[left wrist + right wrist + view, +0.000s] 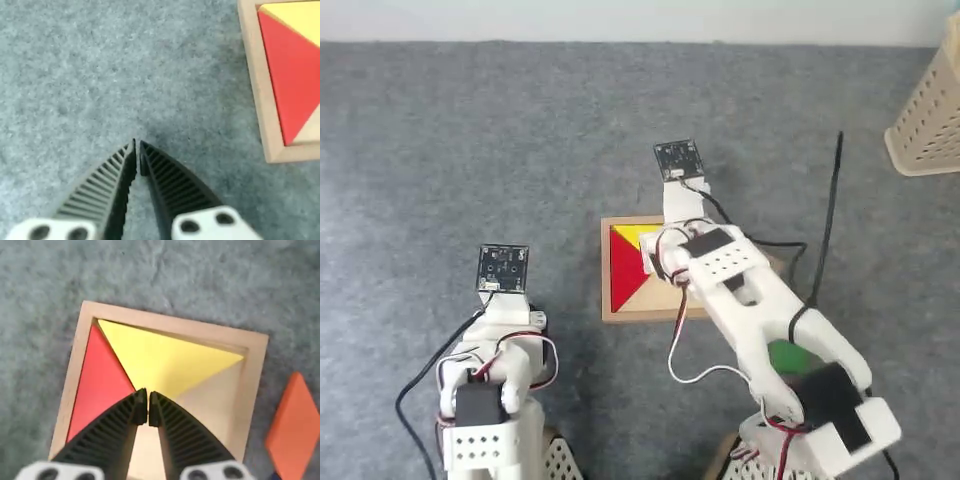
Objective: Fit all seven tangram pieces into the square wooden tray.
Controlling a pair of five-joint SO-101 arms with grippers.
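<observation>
Grey carpet [470, 130] carries the square wooden tray [175, 327], red triangle [97, 380] and yellow triangle [160, 357] seated inside, an orange piece [292, 427] just beside it. Right gripper [146, 392] hangs over the tray, fingers pinched together; left gripper [137, 145], likewise closed, hovers over carpet nearby.

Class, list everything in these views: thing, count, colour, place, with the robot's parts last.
Square wooden tray: one, light wood, on the carpet.
Red triangular piece: one, red, in the tray.
Yellow triangular piece: one, yellow, in the tray, touching the red one.
Orange parallelogram piece: one, orange, on the carpet beside the tray.
Green object: one, green, partly hidden under the right arm.
Slatted basket: one, beige, at the far corner.
Grey carpet: one, grey, under everything.
Left gripper: one, black fingers shut, over carpet beside the tray.
Right gripper: one, black fingers shut, over the tray.
</observation>
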